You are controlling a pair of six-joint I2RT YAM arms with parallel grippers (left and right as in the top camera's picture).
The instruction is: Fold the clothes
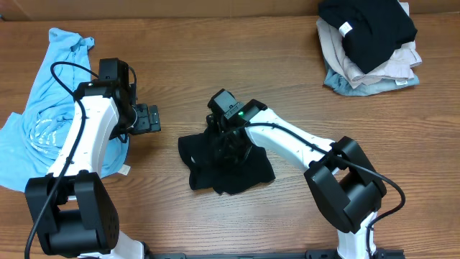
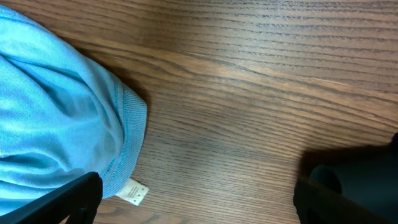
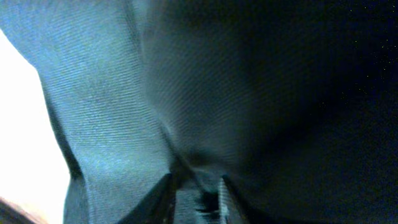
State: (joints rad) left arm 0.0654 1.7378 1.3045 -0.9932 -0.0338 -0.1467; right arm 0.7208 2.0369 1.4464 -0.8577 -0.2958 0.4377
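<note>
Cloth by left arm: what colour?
Light blue cloth; shows best in the left wrist view.

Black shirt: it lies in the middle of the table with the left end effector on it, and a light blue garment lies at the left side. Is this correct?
Not fully. It is the right end effector that is on the black shirt, not the left one. The left end effector is beside the light blue garment. The rest is correct. The overhead view shows it.

Table (image 1: 287,79): brown wood, grain running left to right, filling nearly the whole overhead view.
Surface: matte, with a faint pale sheen.
Light: even, from above, shadows short and soft.
Far edge: lighter brown strip (image 1: 180,7), too blurred to identify.
</note>
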